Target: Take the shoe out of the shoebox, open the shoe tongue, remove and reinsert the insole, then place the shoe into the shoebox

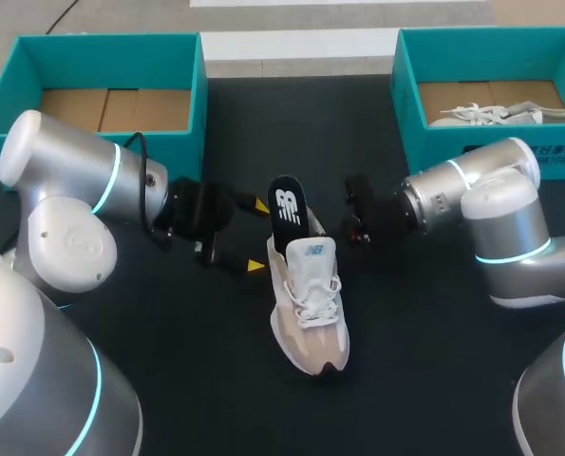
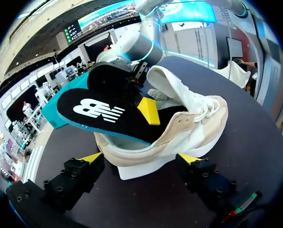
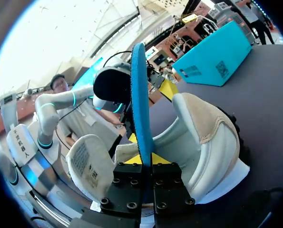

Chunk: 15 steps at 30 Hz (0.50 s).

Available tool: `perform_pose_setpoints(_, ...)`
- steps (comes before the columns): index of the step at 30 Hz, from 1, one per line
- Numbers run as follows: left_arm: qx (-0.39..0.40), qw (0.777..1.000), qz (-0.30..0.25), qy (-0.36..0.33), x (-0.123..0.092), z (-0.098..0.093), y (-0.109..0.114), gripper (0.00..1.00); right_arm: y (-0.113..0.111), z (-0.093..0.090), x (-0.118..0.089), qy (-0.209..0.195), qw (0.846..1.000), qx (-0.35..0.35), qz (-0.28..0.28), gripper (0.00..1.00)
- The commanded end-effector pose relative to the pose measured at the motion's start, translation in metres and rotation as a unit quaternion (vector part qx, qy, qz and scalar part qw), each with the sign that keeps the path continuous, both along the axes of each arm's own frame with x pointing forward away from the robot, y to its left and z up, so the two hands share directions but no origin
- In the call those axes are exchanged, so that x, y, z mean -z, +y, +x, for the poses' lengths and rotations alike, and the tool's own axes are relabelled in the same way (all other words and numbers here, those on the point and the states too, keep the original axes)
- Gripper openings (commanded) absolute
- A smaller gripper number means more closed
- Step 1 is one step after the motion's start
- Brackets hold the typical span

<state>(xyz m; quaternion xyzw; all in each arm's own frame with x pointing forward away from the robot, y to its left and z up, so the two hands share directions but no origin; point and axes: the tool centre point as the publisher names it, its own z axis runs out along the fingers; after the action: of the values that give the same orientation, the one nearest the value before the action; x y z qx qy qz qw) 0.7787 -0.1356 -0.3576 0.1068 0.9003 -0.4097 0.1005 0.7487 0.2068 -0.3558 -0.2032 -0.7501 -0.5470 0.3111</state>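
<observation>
Right gripper (image 3: 142,159) pinches insole (image 1: 285,204), toe end inside shoe (image 1: 310,304). Left gripper (image 1: 255,236) spread, shoe just ahead. Likely best: brace shoe, slide insole lengthwise, unbent.

Both arms lie level, wrists facing each other: left tool (image 2: 140,158) with fingers spread wide, right tool (image 3: 142,159) with fingers clamped on the insole (image 3: 137,85) between them.

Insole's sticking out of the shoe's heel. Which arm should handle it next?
Right. The right hand is shut on the insole; the left hand is open beside the shoe, probably better for bracing it.
</observation>
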Motion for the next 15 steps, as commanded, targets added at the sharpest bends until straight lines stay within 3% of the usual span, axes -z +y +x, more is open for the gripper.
perform_pose_setpoints(1, 0.0, 1.0, 0.003, 0.0, -0.001, 0.0, -0.001, 1.0, 0.0, -0.001, -0.005, -0.015, 1.0, 0.011, -0.009, 0.0)
perform_pose_setpoints(2, 0.0, 1.0, 0.003, 0.0, -0.001, 0.0, -0.001, 1.0, 0.001, 0.003, -0.009, -0.02, 1.0, 0.01, -0.01, 0.1)
perform_pose_setpoints(3, 0.0, 1.0, 0.003, 0.0, -0.001, 0.0, -0.001, 1.0, 0.001, 0.005, -0.012, -0.025, 1.0, 0.009, -0.011, 0.11)
perform_pose_setpoints(5, 0.0, 1.0, 0.003, 0.0, -0.001, 0.0, -0.001, 1.0, 0.001, 0.011, -0.017, -0.035, 0.999, 0.008, -0.013, 0.24)
perform_pose_setpoints(13, 0.0, 1.0, 0.003, 0.0, -0.001, 0.0, -0.001, 1.0, 0.003, 0.029, -0.032, -0.057, 0.998, -0.008, -0.018, 0.24)
perform_pose_setpoints(15, 0.0, 1.0, 0.003, 0.0, -0.001, 0.0, -0.001, 1.0, 0.003, 0.033, -0.032, -0.058, 0.998, -0.012, -0.019, 0.19)
